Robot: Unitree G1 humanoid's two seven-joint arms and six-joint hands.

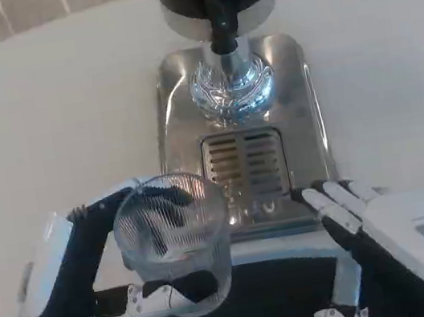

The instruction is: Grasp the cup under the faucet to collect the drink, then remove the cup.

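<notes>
The dispenser (220, 11) stands on its steel drip tray (302, 111), spout over the grille (244, 165). The left hand (92, 268) grips the ribbed glass cup (173, 242) beside the tray's left front, off the grille. The right hand (377, 220) rests with fingers apart, holding nothing.

left robot hand (92, 268) gripping ribbed cup (175, 242), faucet (219, 23) beyond

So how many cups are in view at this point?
1. A clear ribbed glass cup, held by the left robot hand at the near edge of the steel drip tray, short of the faucet. No others visible; none seems hidden.
</notes>
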